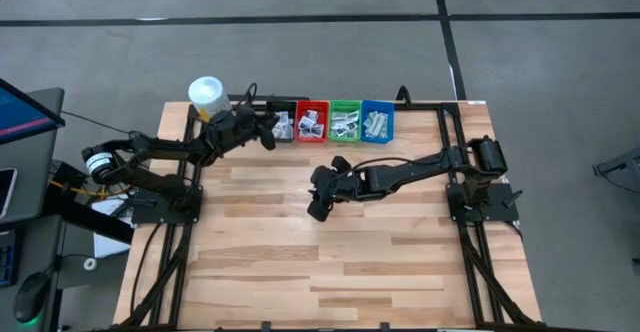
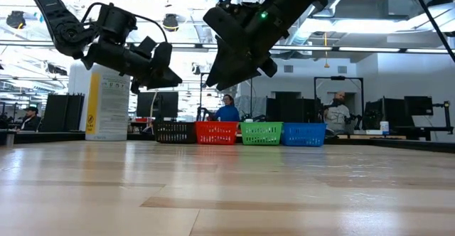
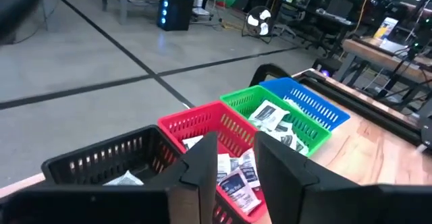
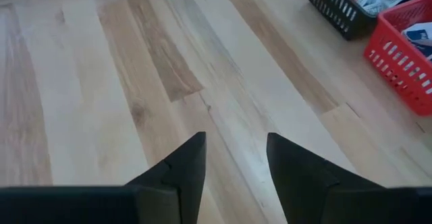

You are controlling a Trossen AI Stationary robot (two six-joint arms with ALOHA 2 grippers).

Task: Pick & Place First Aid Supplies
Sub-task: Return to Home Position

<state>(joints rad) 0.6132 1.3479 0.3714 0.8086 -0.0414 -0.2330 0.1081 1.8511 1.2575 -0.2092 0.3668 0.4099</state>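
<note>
**Item 1, small flat white first aid packets [image 3: 237, 181] with blue, green or dark print.** You will find them all lying loose inside 4 small slatted plastic bins. The bins stand touching in 1 row just ahead of the left gripper [image 3: 235, 143]. In order outward from that gripper they are:
- black bin [image 3: 101, 158]
- red bin [image 3: 196, 121]
- green bin [image 3: 237, 100]
- blue bin [image 3: 307, 102]

**Item 2, left gripper.** It hangs in the air over the black end of the row. Its 2 dark fingers [image 3: 202, 173] stand apart with nothing between them. Through the gap you see the red bin's packets lying below.

**Item 3, right gripper [image 4: 233, 158].**
- It hangs above bare planks, well apart from the row.
- The black bin and the red bin lie ahead of it and off to 1 side.
- Its 2 fingers are spread and carry nothing.
- In the low view it is the larger, nearer gripper and clears the tabletop.

**Item 4, light wooden plank table [image 1: 330, 272].** It lies under both grippers.

**Item 5, white bottle with a yellow label stripe.** It stands upright beside the left gripper, on the side away from the bins.

**Item 6, room beyond the bins.**
- A person in blue [image 2: 227, 111] shows behind the red bin.
- A second person [image 2: 340, 113] is seated farther along.
- A third person [image 2: 30, 116] is past the bottle.
</note>
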